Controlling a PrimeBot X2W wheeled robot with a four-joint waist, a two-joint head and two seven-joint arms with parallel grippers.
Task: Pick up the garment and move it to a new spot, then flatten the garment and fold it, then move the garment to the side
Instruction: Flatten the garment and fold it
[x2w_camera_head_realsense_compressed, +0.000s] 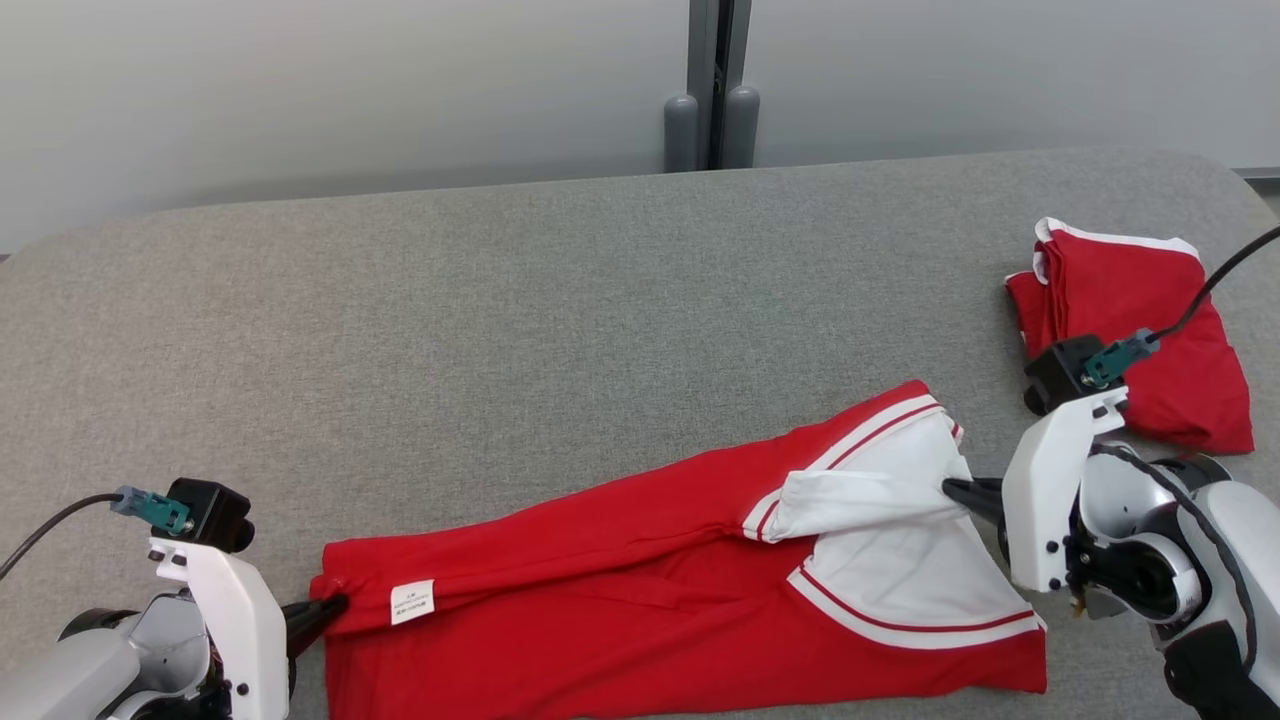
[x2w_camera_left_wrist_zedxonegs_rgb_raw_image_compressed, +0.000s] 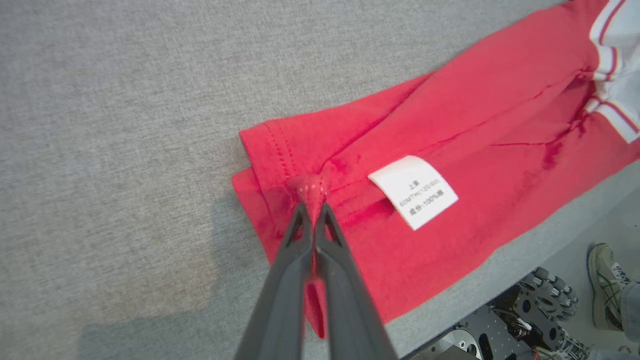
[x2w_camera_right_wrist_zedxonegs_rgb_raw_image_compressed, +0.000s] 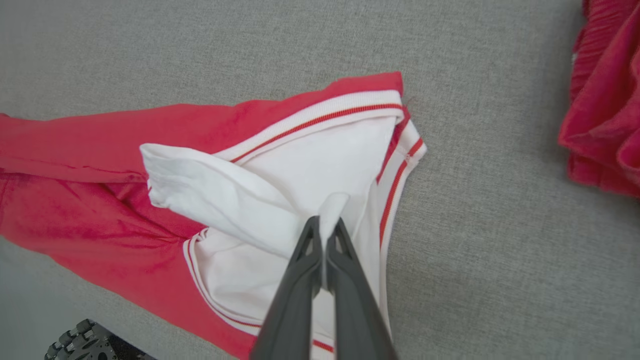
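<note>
Fabric bunches at both ends of the red garment (x2w_camera_head_realsense_compressed: 620, 570), which lies long and low across the near part of the grey tabletop (x2w_camera_head_realsense_compressed: 500, 320), its near edge close to the tabletop's front rim. The left claw (x2w_camera_head_realsense_compressed: 335, 603) is closed on the garment's left end: in the left wrist view its two dark fingers (x2w_camera_left_wrist_zedxonegs_rgb_raw_image_compressed: 292, 260) press together with a small pinch of the red hem drawn up between their tips. A white care label (x2w_camera_left_wrist_zedxonegs_rgb_raw_image_compressed: 413, 191) lies flat on the red cloth just beside that pinch. The right claw (x2w_camera_head_realsense_compressed: 958, 488) is closed too, gripping the garment's right end, where the cloth is white with red-striped trim (x2w_camera_right_wrist_zedxonegs_rgb_raw_image_compressed: 395, 185). The right wrist view shows a fold of white fabric squeezed between its fingertips, and a white flap (x2w_camera_right_wrist_zedxonegs_rgb_raw_image_compressed: 200, 185) lies folded back over the red body next to it. Between the two grips the garment rests on the tabletop with long creases running along its length. A second red garment (x2w_camera_head_realsense_compressed: 1140, 330) with white edging sits folded at the far right of the tabletop, apart from the held one and behind the right arm. Below the tabletop's edge in the left wrist view, a person's shoe (x2w_camera_left_wrist_zedxonegs_rgb_raw_image_compressed: 605, 285) stands on the floor beside part of the robot's base (x2w_camera_left_wrist_zedxonegs_rgb_raw_image_compressed: 500, 325).
</note>
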